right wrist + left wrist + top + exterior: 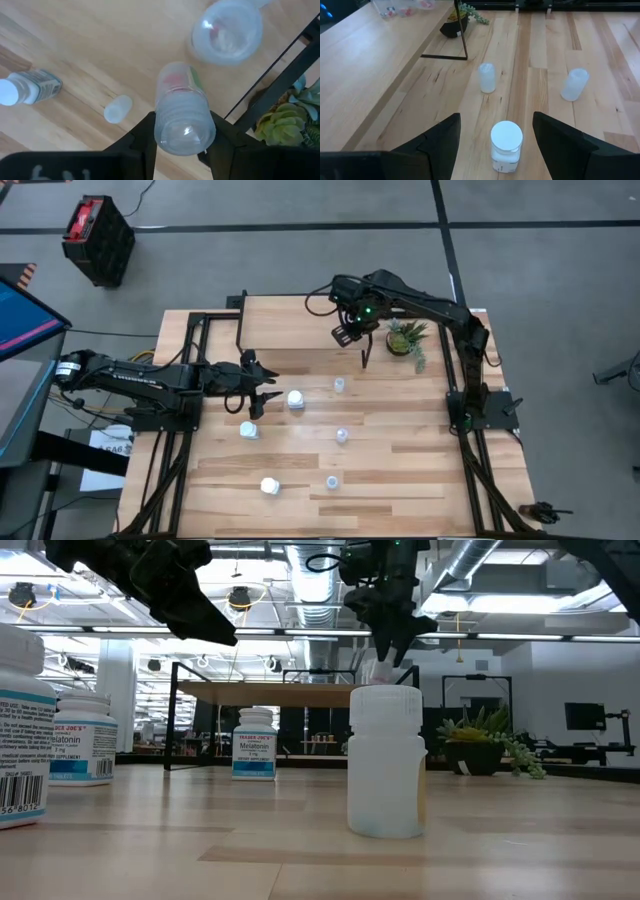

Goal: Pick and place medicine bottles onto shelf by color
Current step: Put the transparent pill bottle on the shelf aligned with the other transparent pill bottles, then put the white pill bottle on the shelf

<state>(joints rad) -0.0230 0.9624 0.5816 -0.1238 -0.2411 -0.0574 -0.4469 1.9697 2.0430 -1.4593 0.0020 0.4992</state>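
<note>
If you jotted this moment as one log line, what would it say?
right gripper: jaws shut on translucent bottle, above shelf | left gripper: jaws open over white bottle

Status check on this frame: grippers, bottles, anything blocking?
Right gripper shut on translucent bottle, raised by the shelf. Left gripper open, white bottle on the table below. Plant beside shelf leg.

White bottle (506, 152) (label perhaps blue-banded).
</note>
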